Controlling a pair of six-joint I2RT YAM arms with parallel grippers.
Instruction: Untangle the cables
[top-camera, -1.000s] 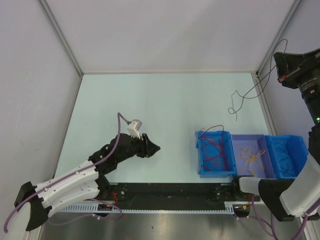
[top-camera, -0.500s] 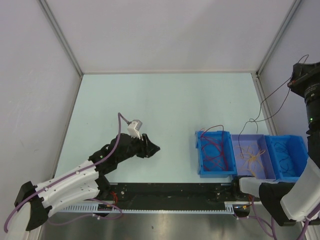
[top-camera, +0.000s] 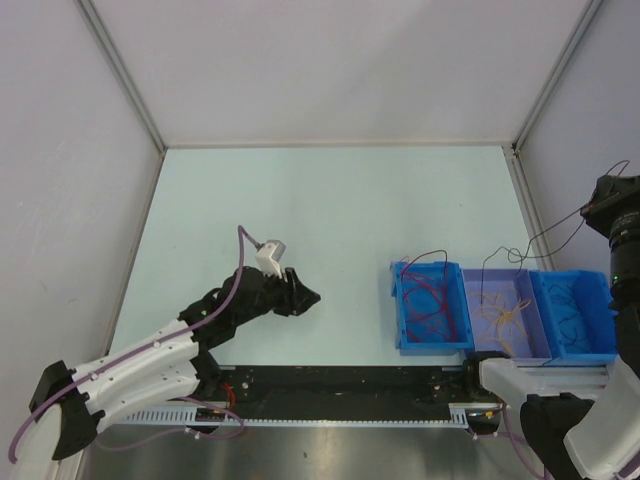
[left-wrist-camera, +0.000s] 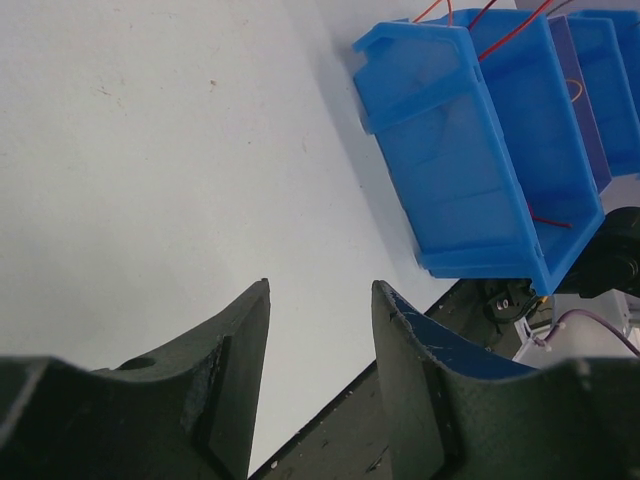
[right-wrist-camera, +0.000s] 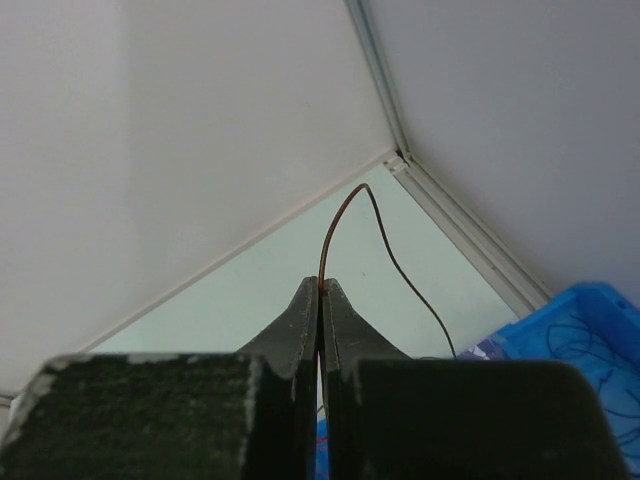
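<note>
Pale green tabletop (top-camera: 330, 200): at its near right, three bins (top-camera: 403, 325) hold sorted cables (top-camera: 435, 300); left gripper (top-camera: 303, 296) waits nearby, jaws apart, empty. Farther right, right gripper (right-wrist-camera: 320, 288), pinched on a dark cable (right-wrist-camera: 385, 247), holds it high, apparently for binning.

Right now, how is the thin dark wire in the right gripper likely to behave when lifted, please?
Probably floppy: the wire sags from the shut right gripper. Likely very light, being so thin. Its end may snag the lilac plastic bin.

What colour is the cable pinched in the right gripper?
Dark brownish-black; the cable in the right gripper shows best in the right wrist view.
</note>
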